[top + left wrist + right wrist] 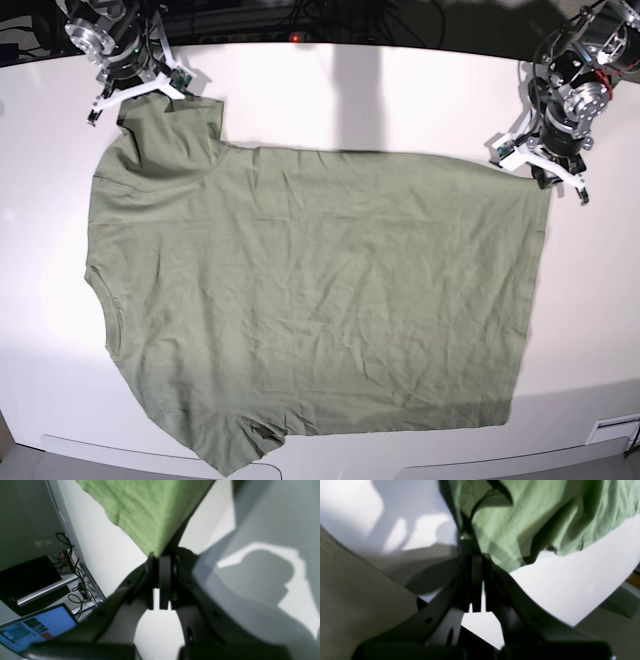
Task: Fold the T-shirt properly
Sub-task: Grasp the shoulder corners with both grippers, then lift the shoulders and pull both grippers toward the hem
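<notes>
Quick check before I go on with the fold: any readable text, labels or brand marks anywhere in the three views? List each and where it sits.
No text can be read in any view.
Monitor screen, left wrist view: blue with panels and a red block, too blurred to read.
T-shirt: plain, no print or label showing.
Table: no markings.

Green T-shirt (pixel 310 300) lies spread flat on the white table (pixel 400 100), wrinkled, collar side toward picture left, hem toward picture right. Right gripper (pixel 135 95) sits at the top-left sleeve corner. Left gripper (pixel 545 170) sits at the top-right hem corner. Both arms reach in from the far edge.
</notes>
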`<state>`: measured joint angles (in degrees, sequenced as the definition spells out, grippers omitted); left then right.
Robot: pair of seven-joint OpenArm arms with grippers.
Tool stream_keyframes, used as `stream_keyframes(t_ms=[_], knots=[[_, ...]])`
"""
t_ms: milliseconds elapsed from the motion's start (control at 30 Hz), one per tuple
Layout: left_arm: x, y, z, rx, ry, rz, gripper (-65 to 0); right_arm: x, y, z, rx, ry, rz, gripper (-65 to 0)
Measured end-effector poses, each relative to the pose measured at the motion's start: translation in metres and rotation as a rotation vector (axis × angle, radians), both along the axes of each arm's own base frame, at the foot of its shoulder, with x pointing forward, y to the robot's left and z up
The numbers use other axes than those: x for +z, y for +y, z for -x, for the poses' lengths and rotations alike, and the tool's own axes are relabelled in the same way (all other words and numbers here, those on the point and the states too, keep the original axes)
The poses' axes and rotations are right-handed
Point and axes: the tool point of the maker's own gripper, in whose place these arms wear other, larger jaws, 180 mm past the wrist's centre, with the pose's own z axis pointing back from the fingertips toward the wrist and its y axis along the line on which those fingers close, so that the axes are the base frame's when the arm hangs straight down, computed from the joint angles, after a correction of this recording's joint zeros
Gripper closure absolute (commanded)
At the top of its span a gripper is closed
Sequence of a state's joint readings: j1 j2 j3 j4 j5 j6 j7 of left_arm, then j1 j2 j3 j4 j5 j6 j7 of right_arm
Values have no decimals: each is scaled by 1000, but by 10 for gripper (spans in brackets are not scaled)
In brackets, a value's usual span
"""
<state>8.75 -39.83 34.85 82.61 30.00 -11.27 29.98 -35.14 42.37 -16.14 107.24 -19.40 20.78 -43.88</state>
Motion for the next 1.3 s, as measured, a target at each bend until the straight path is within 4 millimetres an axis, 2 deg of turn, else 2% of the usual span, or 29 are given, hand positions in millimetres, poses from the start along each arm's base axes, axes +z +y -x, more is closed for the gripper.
stream_keyframes(t_ms=[167, 433, 733, 833, 933, 1067, 1300], knots=[[0, 0, 0, 0, 0, -1, 0, 8, 2, -4, -20, -21, 11, 0], [2, 15, 1, 83, -5, -68, 0, 19, 20, -8, -24, -37, -52, 0], [4, 18, 1, 92, -8, -74, 0, 32, 39, -18, -10, -87, -128, 0], [9, 29, 9, 86, 4, -127, 0, 35, 42, -24, -62, -100, -189, 0], [16, 31, 12, 82, 28, -140, 0, 41, 38, -36, -117, -126, -234, 0], [23, 20, 16, 58, 50, -110, 0, 54, 32, -59, -180, -180, -286, 0], [32, 3, 6, 26, 43, -60, 0, 64, 45, -84, -199, -222, -375, 0]])
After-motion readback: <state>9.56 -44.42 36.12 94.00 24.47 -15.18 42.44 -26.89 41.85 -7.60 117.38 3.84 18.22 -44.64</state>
